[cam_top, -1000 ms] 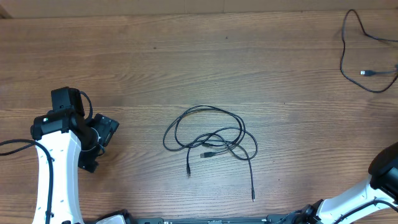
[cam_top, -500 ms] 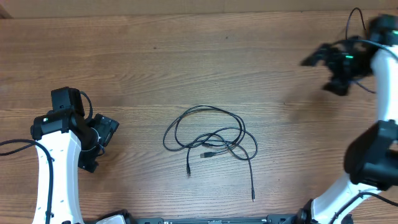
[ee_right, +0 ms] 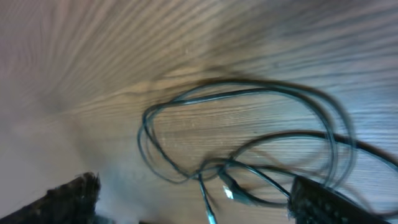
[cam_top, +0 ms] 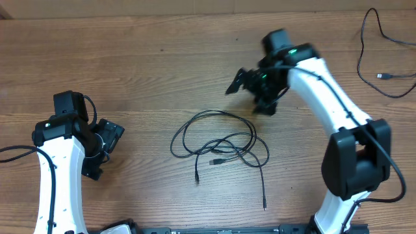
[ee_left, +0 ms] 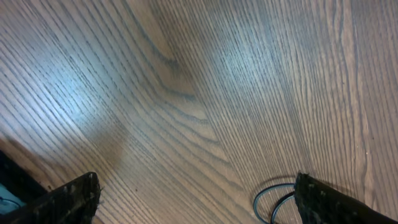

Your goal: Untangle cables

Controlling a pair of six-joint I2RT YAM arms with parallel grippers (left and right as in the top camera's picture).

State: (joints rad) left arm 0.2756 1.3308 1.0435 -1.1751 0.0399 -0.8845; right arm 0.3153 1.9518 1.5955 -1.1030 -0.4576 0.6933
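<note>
A brown wood-grain table [cam_top: 130, 52] is filling every view. The white right arm with black joints [cam_top: 325, 84] is arching from the near right edge toward the middle of the table. The matching white left arm [cam_top: 55, 169] is standing at the near left, well apart from the cables. A loose tangle of thin black cables [cam_top: 229, 136] is lying at the centre of the table, its loops crossing over one another and two free ends trailing toward the near edge. A lone thin black cord [cam_top: 357, 62] is lying in the far right corner, well apart from the tangle. The right gripper [cam_top: 247, 94] is hovering just beyond the far edge of the tangle; the right wrist view is showing its jaws spread wide around nothing, with the tangle [ee_right: 214, 163] lying on the wood below them. The left gripper [cam_top: 107, 140] is sitting to the left of the tangle, its jaws likewise wide apart and holding nothing, with only a small loop of cable [ee_left: 273, 190] showing beside one finger. A small silver-tipped plug [cam_top: 214, 161] is lying inside the tangle and is appearing blurred in the right wrist view [ee_right: 227, 193].
</note>
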